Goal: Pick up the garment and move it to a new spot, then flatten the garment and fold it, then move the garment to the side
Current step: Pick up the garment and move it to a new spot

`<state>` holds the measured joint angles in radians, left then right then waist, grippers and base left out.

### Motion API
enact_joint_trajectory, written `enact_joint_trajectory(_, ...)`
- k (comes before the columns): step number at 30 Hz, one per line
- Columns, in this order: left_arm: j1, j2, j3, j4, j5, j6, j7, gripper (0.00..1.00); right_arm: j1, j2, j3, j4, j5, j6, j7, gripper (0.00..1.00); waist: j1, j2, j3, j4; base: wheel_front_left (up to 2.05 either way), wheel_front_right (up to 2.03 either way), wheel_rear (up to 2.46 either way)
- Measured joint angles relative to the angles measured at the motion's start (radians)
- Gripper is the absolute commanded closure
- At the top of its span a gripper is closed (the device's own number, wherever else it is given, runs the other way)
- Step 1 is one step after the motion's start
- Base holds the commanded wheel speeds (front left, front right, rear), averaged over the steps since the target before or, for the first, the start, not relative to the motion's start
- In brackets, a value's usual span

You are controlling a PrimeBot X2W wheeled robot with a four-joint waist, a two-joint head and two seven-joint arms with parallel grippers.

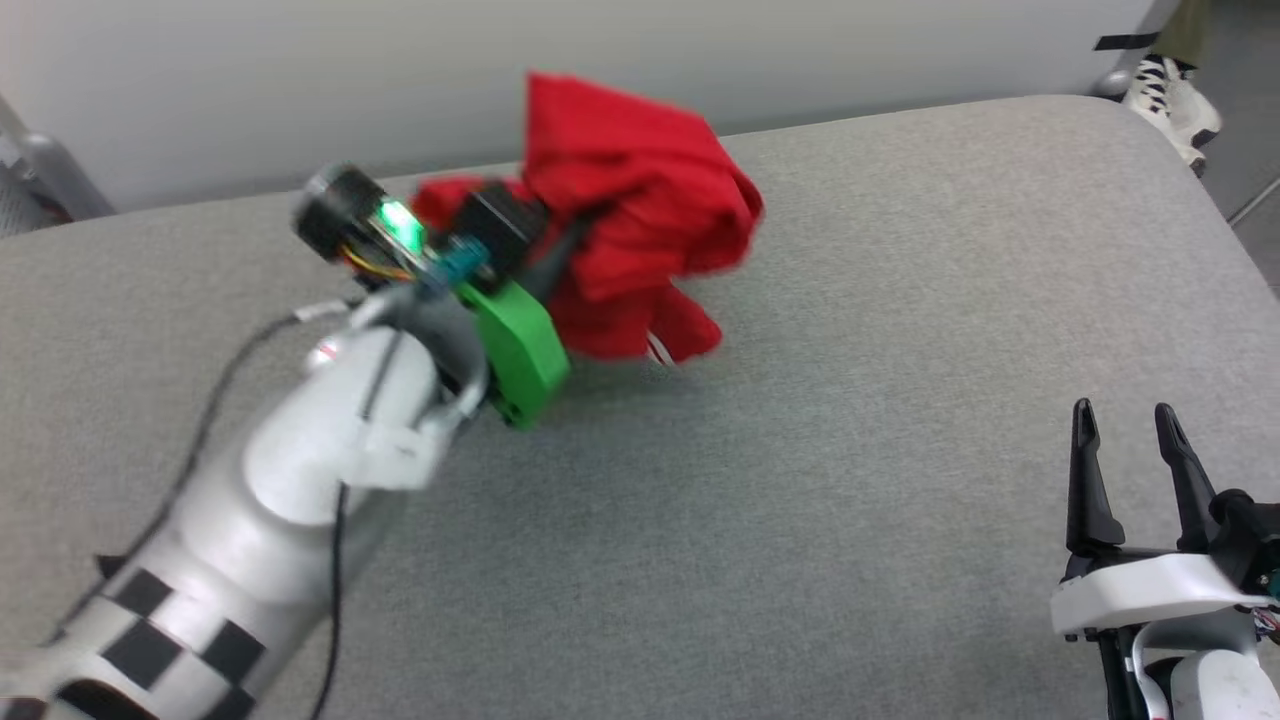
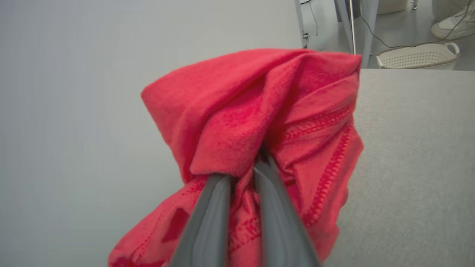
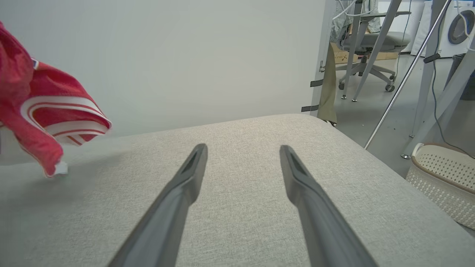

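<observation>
Firmly pinched red garment (image 1: 640, 200), in left pincer (image 2: 243, 172), right pincer (image 3: 243, 148) spread

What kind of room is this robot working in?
Probably a lab or workshop set up for laundry tests: a white front-loading washing machine, a cream perforated plastic laundry basket and a grey wheeled office chair.

On my screen: the red garment (image 1: 640, 200), its trim (image 3: 63, 118) striped red and white, against a grey fabric surface (image 1: 850, 500); green bracket (image 1: 520, 350), black-and-white checked forearm (image 1: 170, 640) at lower left.
</observation>
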<state>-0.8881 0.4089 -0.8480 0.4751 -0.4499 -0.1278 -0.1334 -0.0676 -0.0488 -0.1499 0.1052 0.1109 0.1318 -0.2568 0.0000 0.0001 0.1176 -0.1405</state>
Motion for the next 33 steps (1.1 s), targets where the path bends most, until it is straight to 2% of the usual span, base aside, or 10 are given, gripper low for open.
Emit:
enact_joint_trajectory(5, 0.149, -0.137, -0.152, 0.074, -0.012, 0.000, -0.026, 1.00, 0.005, 0.000, -0.003, 0.000, 0.000, 0.000, 0.000, 0.00, 0.0000, -0.0001, -0.012, -0.057, 0.00, 0.00, 0.00)
enact_joint_trajectory(9, 0.245, -0.217, -0.232, 0.142, -0.034, 0.000, -0.034, 1.00, 0.007, 0.000, -0.006, 0.000, 0.000, 0.000, 0.000, 0.00, 0.0000, -0.0001, -0.016, -0.083, 0.00, 0.00, 0.00)
enact_joint_trajectory(10, 0.260, -0.234, -0.249, 0.161, -0.038, 0.000, -0.032, 0.77, 0.008, 0.000, -0.008, 0.000, 0.000, 0.000, 0.000, 0.00, 0.0000, -0.0001, -0.014, -0.085, 0.00, 0.00, 0.00)
enact_joint_trajectory(11, 0.271, -0.250, -0.262, 0.179, -0.041, 0.000, -0.031, 0.22, 0.009, 0.000, -0.008, 0.000, 0.000, 0.000, 0.000, 0.00, 0.0000, -0.0001, -0.013, -0.084, 0.00, 0.00, 0.00)
enact_joint_trajectory(12, 0.276, -0.264, -0.275, 0.196, -0.045, 0.000, -0.029, 0.00, 0.009, 0.000, -0.009, 0.000, 0.000, 0.000, 0.000, 0.00, 0.0000, -0.0001, -0.011, -0.081, 0.00, 0.00, 0.00)
enact_joint_trajectory(18, 0.276, -0.306, -0.286, 0.253, -0.083, 0.000, -0.053, 0.00, 0.009, 0.000, -0.007, 0.002, -0.001, 0.000, 0.000, 0.00, 0.0000, -0.0001, -0.008, -0.044, 0.00, 0.00, 0.00)
enact_joint_trajectory(24, 0.271, -0.308, -0.238, 0.262, -0.109, 0.002, -0.095, 0.00, 0.012, 0.000, -0.004, 0.009, -0.001, 0.000, 0.000, 0.00, 0.0000, -0.0001, -0.022, 0.006, 0.00, 0.00, 0.00)
enact_joint_trajectory(27, 0.271, -0.286, -0.208, 0.245, -0.122, 0.011, -0.105, 0.00, 0.025, 0.000, -0.008, 0.010, -0.002, 0.000, 0.000, 0.00, 0.0000, -0.0001, -0.034, 0.036, 0.00, 0.00, 0.00)
enact_joint_trajectory(33, 0.273, -0.194, -0.135, 0.170, -0.152, 0.044, -0.115, 0.00, 0.044, 0.000, -0.012, 0.010, -0.005, 0.000, 0.000, 0.00, 0.0000, -0.0001, -0.062, 0.100, 0.00, 0.00, 0.00)
